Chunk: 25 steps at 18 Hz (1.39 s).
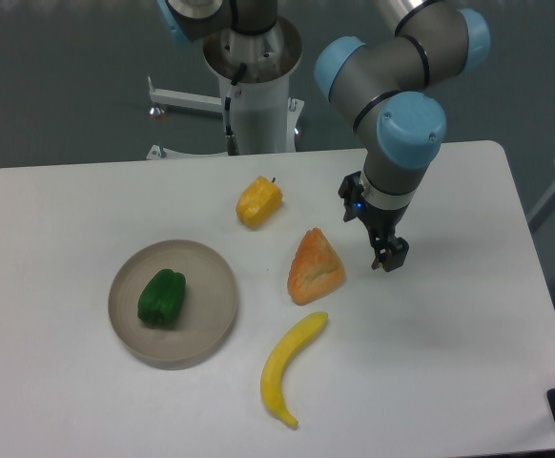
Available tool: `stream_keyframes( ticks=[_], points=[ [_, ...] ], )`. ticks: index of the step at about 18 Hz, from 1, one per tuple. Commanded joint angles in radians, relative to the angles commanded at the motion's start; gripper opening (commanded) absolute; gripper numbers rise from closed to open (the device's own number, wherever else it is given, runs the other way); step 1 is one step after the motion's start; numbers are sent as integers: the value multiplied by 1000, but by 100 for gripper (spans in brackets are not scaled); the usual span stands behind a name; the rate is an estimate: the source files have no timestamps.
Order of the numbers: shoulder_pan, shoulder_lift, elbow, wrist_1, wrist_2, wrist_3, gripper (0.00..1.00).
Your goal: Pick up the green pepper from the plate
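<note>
While the banana (292,367) lies nearest you at six o'clock, your target, the green pepper (162,298), sits on the plate (215,305) out at eight o'clock, left of centre in the dish. Move up and there's the orange wedge (314,269), then the gripper (390,262) at three o'clock, hovering with jaws wide open, holding nothing. Furthest back, the yellow-orange pepper (258,201). You'll want to stay open wide, swing left over the wedge, and drop straight down across the pepper's narrow sides.
</note>
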<state>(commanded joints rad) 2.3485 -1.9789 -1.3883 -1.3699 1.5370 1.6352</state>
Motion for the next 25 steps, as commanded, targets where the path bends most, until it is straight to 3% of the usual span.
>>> stream_keyframes(
  ticks=[5,11,17,20,25],
  points=[
    [-2,2,-3,-2,-37,-5,100],
    [-63,54,-100,-3,-74,-60,100],
    [-199,68,-110,-5,-69,-418,100],
    [-274,61,-115,3,-71,-679,100],
    [-328,29,-115,17,-75,-842,100]
  ],
)
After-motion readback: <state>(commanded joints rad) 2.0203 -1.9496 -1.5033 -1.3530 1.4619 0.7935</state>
